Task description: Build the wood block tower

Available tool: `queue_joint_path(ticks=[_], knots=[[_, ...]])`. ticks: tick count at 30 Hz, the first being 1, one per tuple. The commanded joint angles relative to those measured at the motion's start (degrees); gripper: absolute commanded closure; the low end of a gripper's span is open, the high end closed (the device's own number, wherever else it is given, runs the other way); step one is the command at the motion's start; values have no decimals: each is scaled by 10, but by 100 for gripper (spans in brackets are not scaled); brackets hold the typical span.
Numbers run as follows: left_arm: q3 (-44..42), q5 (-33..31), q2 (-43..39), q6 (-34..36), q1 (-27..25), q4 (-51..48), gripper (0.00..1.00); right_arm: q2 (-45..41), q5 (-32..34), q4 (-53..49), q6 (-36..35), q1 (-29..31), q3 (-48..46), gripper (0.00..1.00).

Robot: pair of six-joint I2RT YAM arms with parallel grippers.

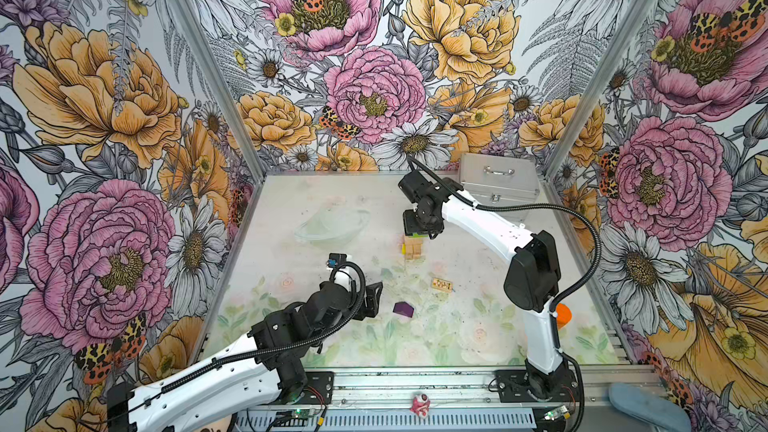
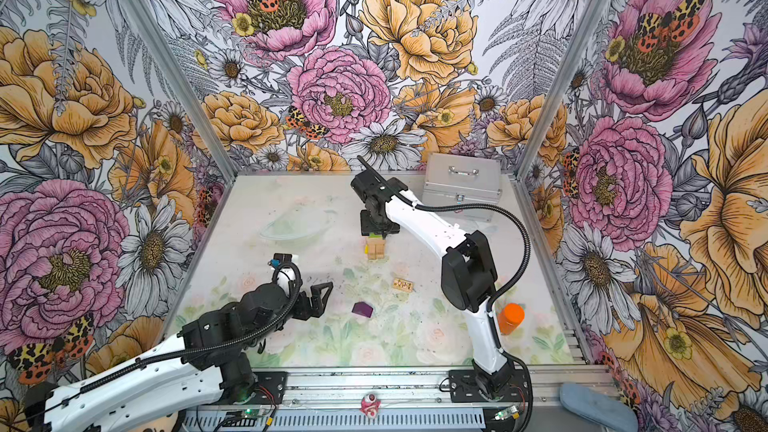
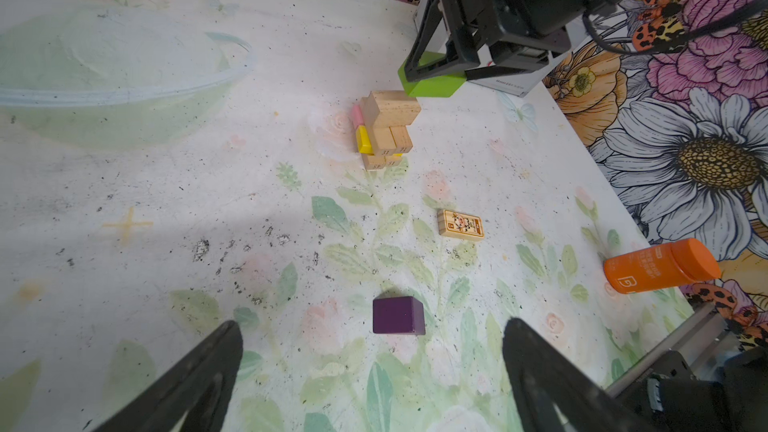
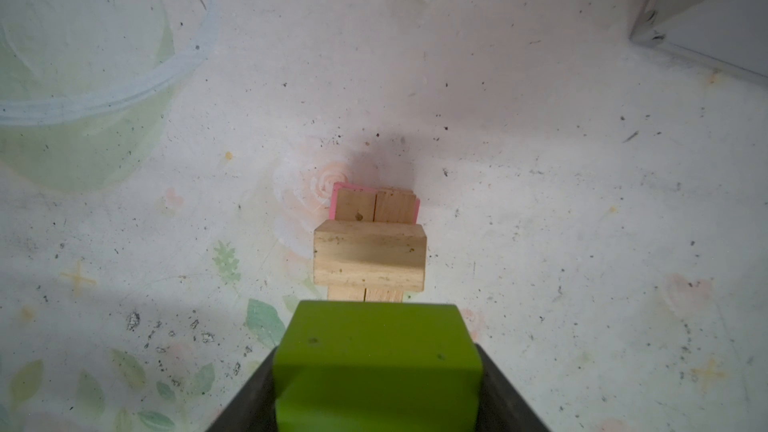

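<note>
Up front on the left, the left gripper hangs low over the table with its jaws spread wide and nothing between them. Just past its fingertips lies the dark purple block, alone on the flowered surface. A little farther on and to the right lies a tan block with a printed face, flat and apart from everything else, and over by the right edge stands an orange bottle. Now the middle of the table: there is the tower, a narrow stack of tan blocks with a yellow piece and a pink one showing at its side and a wide tan block across the top. Right above it, the right gripper is clamped on a lime-green block, which is held in the air above the stack, not yet touching the tan block. Left of the tower sits a clear bowl, and at the far right, by the back wall, a silver case.
</note>
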Motion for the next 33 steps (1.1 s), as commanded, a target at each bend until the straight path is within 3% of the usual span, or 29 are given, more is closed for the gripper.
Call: queue_joint_path(ticks=[1, 33], knots=[[-8, -13, -9, -1, 7, 9, 1, 16, 13, -19, -4, 3, 31, 50], [-15, 11, -25, 9, 31, 10, 1, 99, 6, -51, -32, 8, 116, 50]])
